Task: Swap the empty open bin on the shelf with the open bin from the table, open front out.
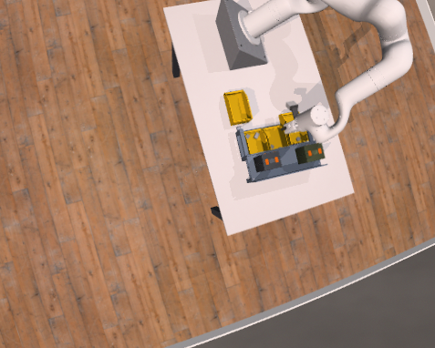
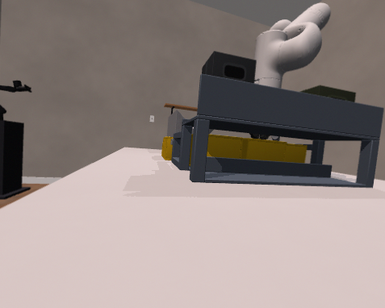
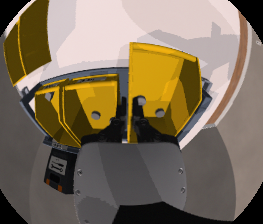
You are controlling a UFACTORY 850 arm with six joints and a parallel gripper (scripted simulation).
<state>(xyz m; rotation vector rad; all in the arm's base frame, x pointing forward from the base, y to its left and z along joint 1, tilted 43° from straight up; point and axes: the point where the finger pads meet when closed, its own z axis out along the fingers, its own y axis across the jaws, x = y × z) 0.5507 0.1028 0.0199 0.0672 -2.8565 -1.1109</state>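
The grey shelf (image 1: 282, 155) holds three yellow open bins. The left one (image 1: 254, 140) has grey parts in it, and the middle one (image 1: 274, 137) stands beside it. The right bin (image 1: 296, 132) reaches farther out over the front lip than the other two; in the wrist view (image 3: 163, 90) its side wall rises just ahead of the fingers. My gripper (image 3: 129, 103) is over this bin's wall, fingers slightly parted around it and no longer pressing; it also shows in the top view (image 1: 292, 127). Another yellow bin (image 1: 237, 107) stands on the table top left of the shelf and looks empty.
A dark grey box (image 1: 268, 161) and a dark green box (image 1: 310, 153) sit on the shelf's top board. The arm's grey base block (image 1: 238, 36) stands at the table's far end. From behind, the bins (image 2: 249, 149) show under the top board.
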